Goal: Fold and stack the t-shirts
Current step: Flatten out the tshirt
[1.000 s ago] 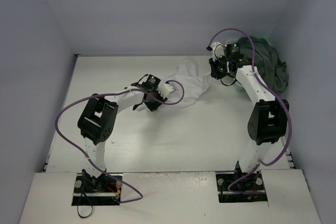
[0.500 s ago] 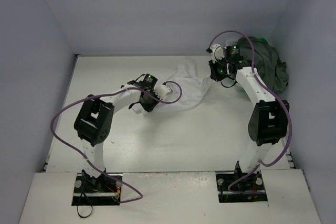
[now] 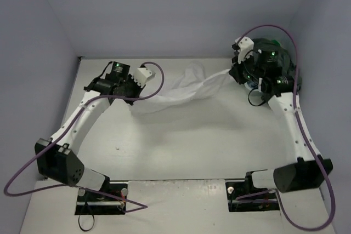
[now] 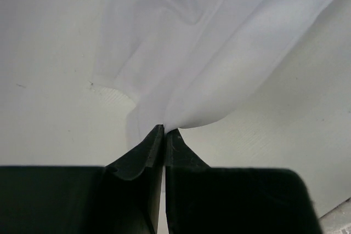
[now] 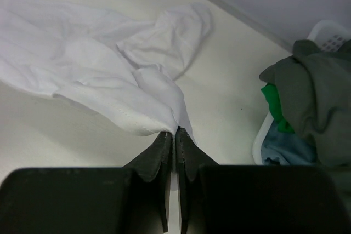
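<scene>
White soft cloth t-shirt [image 3: 181, 89] is strung out between my two grippers, bunched and wrinkled along its length. My left gripper [image 3: 133, 87] is pinched tight on one end: in the left wrist view the jaws meet at the tips [image 4: 164, 130] with a fold of the shirt [image 4: 219, 53] nipped between them, the rest fanning away ahead of the fingers over the pale table [image 4: 44, 53]. My right gripper [image 3: 237, 73] is clamped on the other end; in the right wrist view the tips [image 5: 175, 131] are closed on a hemmed corner and the shirt [image 5: 98, 64] spreads ahead and to the left of that gripper. I can't tell whether the middle of the shirt touches the table [image 3: 192, 135]. Just right of the right gripper sits the white slatted plastic basket [image 5: 334, 34]. A dark olive-grey cloth shirt [image 5: 312, 91] is draped over its top, with a bright green shirt [image 5: 271, 100] and a dusty light blue shirt [image 5: 285, 149] showing under it. In the top view the olive shirt [image 3: 293, 78] lies right behind the right wrist.
</scene>
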Action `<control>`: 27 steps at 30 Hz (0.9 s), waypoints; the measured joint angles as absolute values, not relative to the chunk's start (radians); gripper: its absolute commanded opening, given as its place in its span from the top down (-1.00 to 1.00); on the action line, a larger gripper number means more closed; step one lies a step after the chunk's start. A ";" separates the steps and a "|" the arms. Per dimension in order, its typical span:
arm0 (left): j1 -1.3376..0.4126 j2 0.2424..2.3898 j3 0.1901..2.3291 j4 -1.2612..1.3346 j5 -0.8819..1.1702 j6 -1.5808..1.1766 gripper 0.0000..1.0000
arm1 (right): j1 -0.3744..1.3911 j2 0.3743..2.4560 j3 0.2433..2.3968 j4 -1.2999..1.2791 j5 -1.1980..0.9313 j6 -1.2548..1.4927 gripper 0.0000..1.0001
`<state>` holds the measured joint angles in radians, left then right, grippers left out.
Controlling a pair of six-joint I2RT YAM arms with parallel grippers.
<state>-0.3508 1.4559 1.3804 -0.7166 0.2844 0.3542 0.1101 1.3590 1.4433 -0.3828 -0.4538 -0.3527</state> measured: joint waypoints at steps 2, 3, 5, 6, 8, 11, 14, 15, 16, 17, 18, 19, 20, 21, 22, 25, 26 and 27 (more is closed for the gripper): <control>-0.341 1.400 1.386 -0.750 0.294 0.354 1.00 | 0.110 1.283 1.431 -0.401 -0.467 -0.347 1.00; -0.337 1.374 1.389 -0.769 0.297 0.355 1.00 | 0.110 1.226 1.428 -0.410 -0.474 -0.344 1.00; -0.331 1.320 1.397 -0.805 0.300 0.355 1.00 | 0.110 1.139 1.425 -0.426 -0.487 -0.339 1.00; -0.329 1.295 1.406 -0.826 0.300 0.356 1.00 | 0.110 1.102 1.425 -0.430 -0.493 -0.337 1.00; -0.326 1.249 1.427 -0.859 0.298 0.356 1.00 | 0.110 1.032 1.422 -0.436 -0.504 -0.335 1.00; -0.325 1.177 1.476 -0.895 0.289 0.358 1.00 | 0.110 0.935 1.422 -0.447 -0.516 -0.328 1.00; -0.325 1.098 1.528 -0.911 0.277 0.360 1.00 | 0.110 0.858 1.430 -0.455 -0.528 -0.317 1.00; -0.325 1.060 1.554 -0.916 0.270 0.360 1.00 | 0.110 0.834 1.439 -0.461 -0.531 -0.313 1.00; -0.325 1.032 1.575 -0.922 0.264 0.359 1.00 | 0.107 0.815 1.452 -0.465 -0.536 -0.310 1.00; -0.325 1.006 1.596 -0.930 0.259 0.359 1.00 | 0.097 0.796 1.468 -0.467 -0.543 -0.310 1.00; -0.325 0.984 1.619 -0.940 0.253 0.359 1.00 | 0.084 0.779 1.481 -0.468 -0.544 -0.310 1.00; -0.325 0.967 1.641 -0.948 0.248 0.359 1.00 | 0.072 0.764 1.493 -0.469 -0.548 -0.309 1.00; -0.325 0.951 1.663 -0.956 0.242 0.358 1.00 | 0.060 0.752 1.504 -0.469 -0.553 -0.307 1.00; -0.325 0.938 1.685 -0.966 0.238 0.356 1.00 | 0.051 0.742 1.518 -0.471 -0.558 -0.304 1.00; -0.325 0.925 1.707 -0.976 0.235 0.355 1.00 | 0.045 0.735 1.531 -0.472 -0.561 -0.302 1.00; -0.325 0.887 1.757 -1.006 0.235 0.347 1.00 | 0.032 0.724 1.564 -0.475 -0.570 -0.291 1.00; -0.325 0.873 1.772 -1.015 0.235 0.346 1.00 | 0.031 0.723 1.575 -0.477 -0.570 -0.288 1.00; -0.325 0.861 1.784 -1.021 0.235 0.344 1.00 | 0.029 0.723 1.586 -0.478 -0.572 -0.287 1.00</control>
